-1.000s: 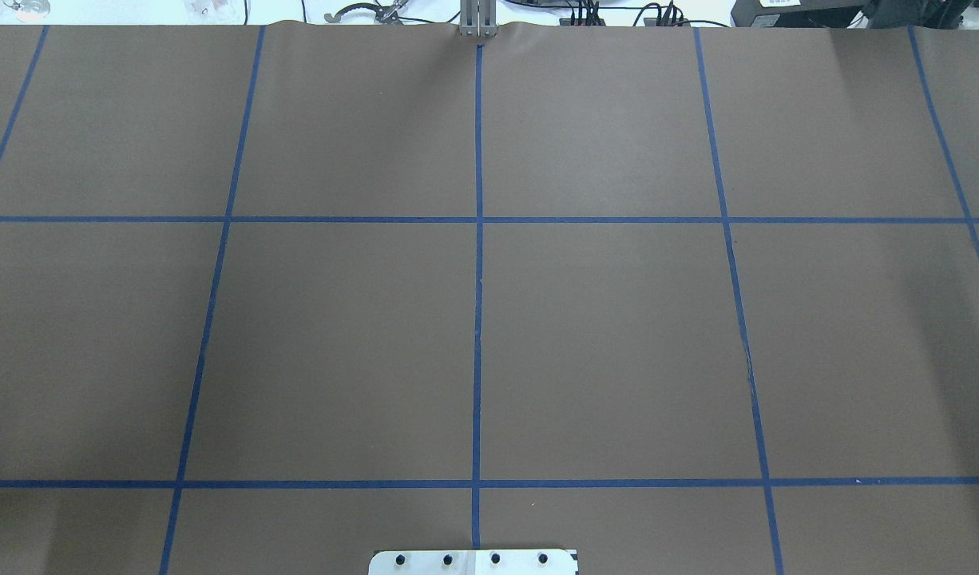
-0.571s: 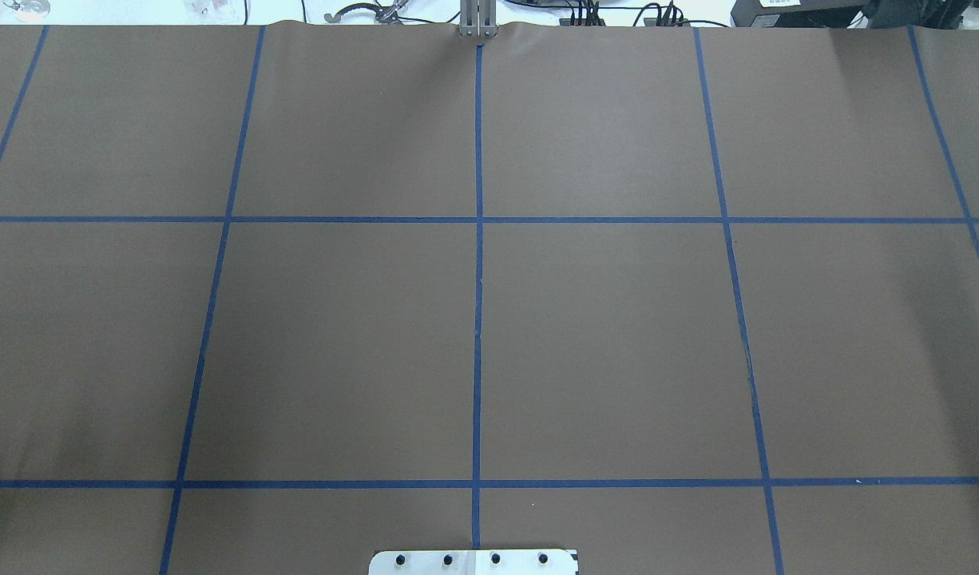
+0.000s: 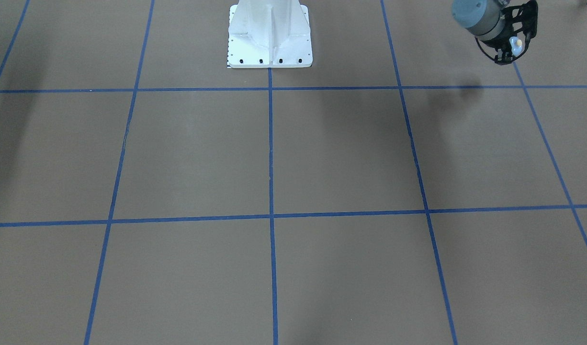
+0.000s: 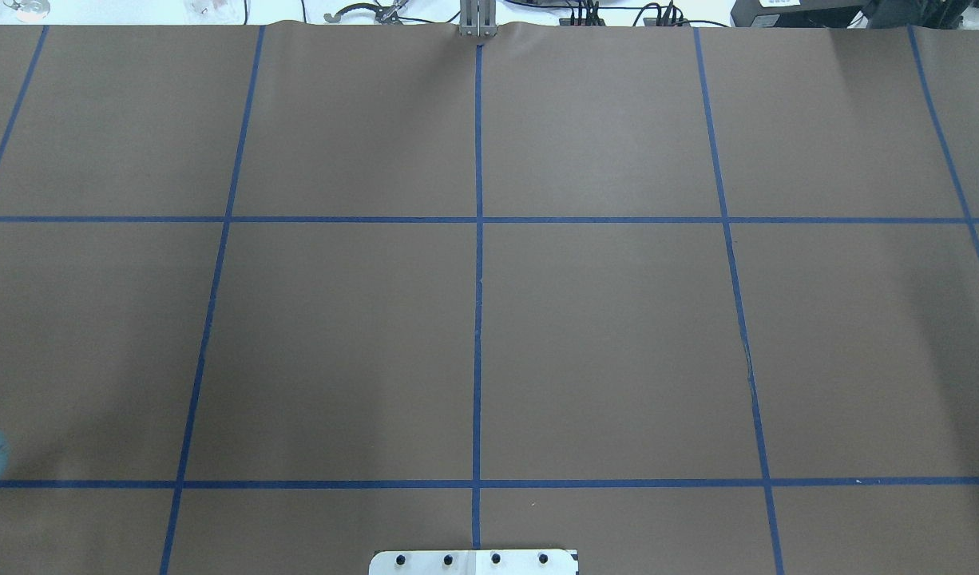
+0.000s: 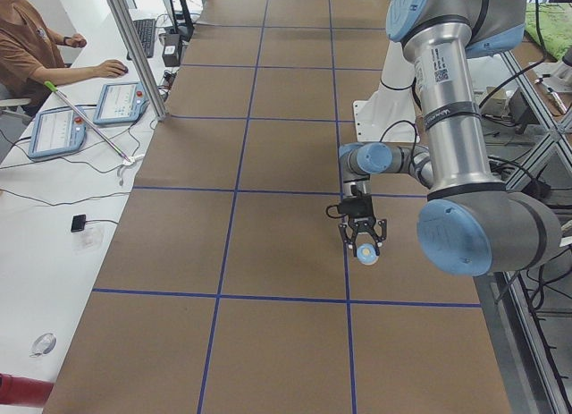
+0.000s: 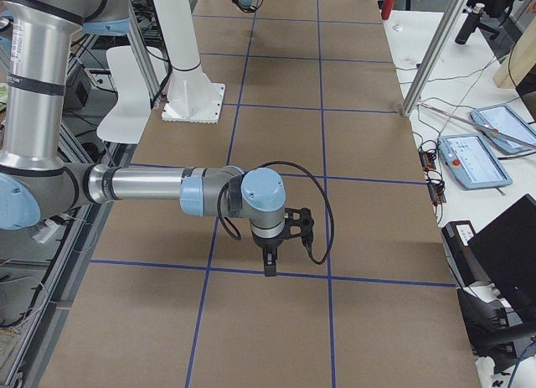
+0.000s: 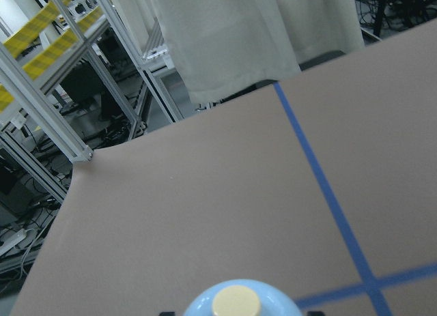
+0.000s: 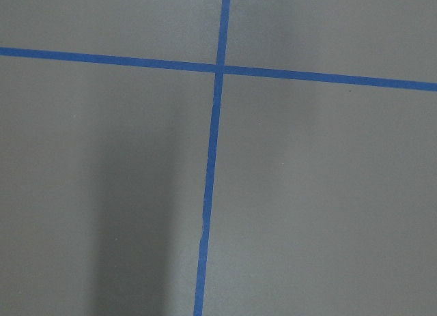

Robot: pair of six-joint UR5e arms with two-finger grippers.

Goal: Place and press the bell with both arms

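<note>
As the front view shows, the left claw (image 3: 511, 49) grips the bell (image 3: 516, 43) between its fingertips, cream button showing. Left-end view: light-blue dome at that claw's tip. Wrist view: round cream button atop blue dome. Right-end view: the right claw (image 6: 268, 266), opening impossible to tell.

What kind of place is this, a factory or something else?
Most likely a robotics lab: a left arm holding a bell and a right arm over a table taped into a blue grid, a bolted white pedestal, an operator with control tablets alongside.
</note>
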